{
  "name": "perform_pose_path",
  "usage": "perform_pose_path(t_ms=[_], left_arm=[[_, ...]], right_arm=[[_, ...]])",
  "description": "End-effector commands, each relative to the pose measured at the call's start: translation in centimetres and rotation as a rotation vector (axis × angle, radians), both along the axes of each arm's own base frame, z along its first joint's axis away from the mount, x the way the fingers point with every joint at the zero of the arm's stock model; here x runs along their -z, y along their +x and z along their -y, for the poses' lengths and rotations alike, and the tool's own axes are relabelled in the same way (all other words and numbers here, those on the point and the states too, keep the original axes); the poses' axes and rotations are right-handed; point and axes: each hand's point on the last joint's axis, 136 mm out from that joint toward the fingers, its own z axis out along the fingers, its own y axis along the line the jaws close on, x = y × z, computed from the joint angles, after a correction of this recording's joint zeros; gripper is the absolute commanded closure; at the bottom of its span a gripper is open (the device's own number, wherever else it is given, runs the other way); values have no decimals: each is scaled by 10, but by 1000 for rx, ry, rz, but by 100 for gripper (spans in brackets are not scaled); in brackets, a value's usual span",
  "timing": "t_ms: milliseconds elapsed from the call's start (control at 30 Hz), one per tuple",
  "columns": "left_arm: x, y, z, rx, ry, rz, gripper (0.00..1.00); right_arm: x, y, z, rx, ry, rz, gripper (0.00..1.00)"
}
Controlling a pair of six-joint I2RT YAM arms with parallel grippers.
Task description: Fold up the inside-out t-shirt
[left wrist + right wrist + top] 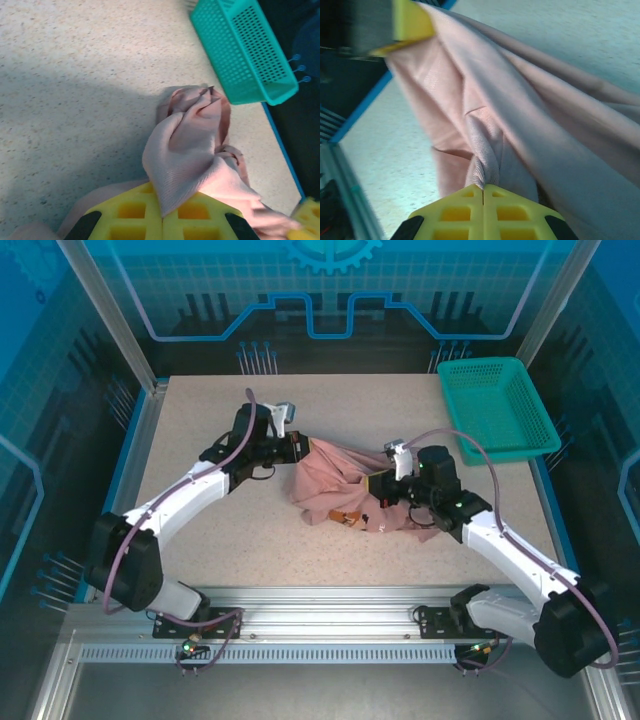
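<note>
**Two pinches, one crumpled shirt: where this could slip**

My left claw (162,215) is clenched on a fold of the inside-out t-shirt (335,480), and my right claw (483,192) is clamped on another ridge of the same cloth. The shirt sits in a bunched heap at the middle of the tabletop (200,410), strung between my two claws with its lower edge resting on the surface

What worries me:
- Each pinch holds only a narrow pleat. If I draw my claws apart too fast, I expect the fabric to slide out of one of them
- The cloth is twisted between my grips (I cannot tell which seam or hem I have), so spreading it may only tighten the knot instead of opening it flat
- I may be gripping several layers at once, which would leave creases in any fold
- The teal basket (495,405) stands at the far right corner, well apart, but a wide swing could drag cloth against it

The count: one t-shirt, one printed mark (345,519), one basket, two claws
</note>
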Motion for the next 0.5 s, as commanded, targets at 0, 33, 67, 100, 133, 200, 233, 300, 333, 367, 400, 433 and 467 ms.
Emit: perform_pose_path(t_ms=[0,33,67,100,133,200,233,300,333,367,400,433,467], left_arm=[[28,4,-11,-43,87,-54,97],[31,4,-14,-53,101,-59,92],[32,3,-16,-57,117,-56,83],[32,0,-17,-61,134,-47,75],[31,-4,-19,-65,159,-30,67],[25,-16,-20,-62,204,24,55],[22,-24,-17,-49,228,59,50],[16,-42,-11,-7,254,120,42],[14,-50,-6,25,257,145,39],[12,-58,-1,60,251,166,36],[12,-65,5,95,241,179,35],[13,-71,13,142,224,184,33],[13,-76,22,188,198,175,32]], right_arm=[[-20,-18,-18,-163,149,40,100],[-21,-17,-18,-162,160,44,100],[-20,-15,-17,-156,166,40,100],[-20,-13,-16,-147,170,34,100],[-20,-11,-16,-139,178,29,100],[-22,-8,-15,-125,196,18,100],[-23,-6,-15,-118,206,9,100],[-25,-2,-14,-105,220,-6,100],[-27,-1,-15,-106,227,-5,100],[-29,-1,-15,-105,231,-5,100],[-31,-1,-14,-106,231,-2,100],[-31,0,-14,-105,227,0,100],[-32,0,-12,-102,224,3,100]])
